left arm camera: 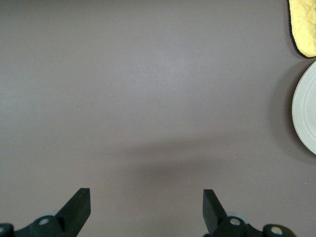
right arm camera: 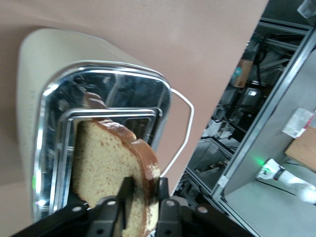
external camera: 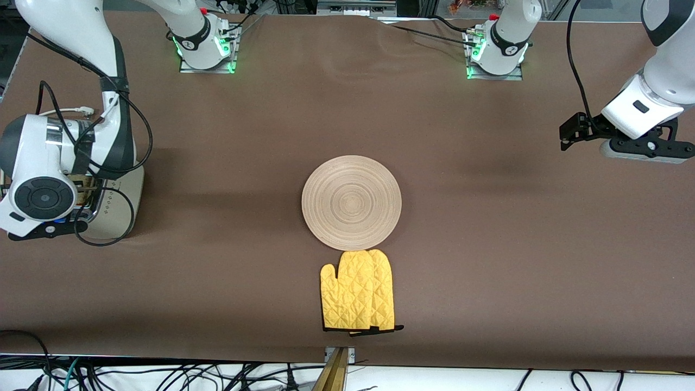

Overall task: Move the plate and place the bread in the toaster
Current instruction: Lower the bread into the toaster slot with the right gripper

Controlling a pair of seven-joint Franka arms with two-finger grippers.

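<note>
**A:** Where is the bread (right arm camera: 106, 168)?

**B:** In the right wrist view the slice stands on edge in one slot of the toaster (right arm camera: 34, 74). Its crusted upper part sticks up out of the chrome top. The right pincer (right arm camera: 144, 190) is right at that upper edge, directly above the toaster.

**A:** Is the pincer clenched on the slice or released?

**B:** I cannot tell; the slice is at the pincer, but nothing shows whether it is being pressed.

**A:** And where does the toaster stand?

**B:** At the right arm's end of the table (external camera: 488, 244), mostly covered by the right arm's wrist in the front view. Only its cream side with the dotted pattern shows there.

**A:** The plate?

**B:** The wooden plate (external camera: 351, 202) lies flat in the middle of the table, nothing on it. A yellow oven mitt (external camera: 358, 290) lies just beside it, nearer to the front camera, its fingertips at the plate's rim.

**A:** What is the left arm doing?

**B:** It waits. The left pincer (left arm camera: 146, 197) hangs released and wide over bare table toward the left arm's end, well apart from the plate, holding nothing.
</note>
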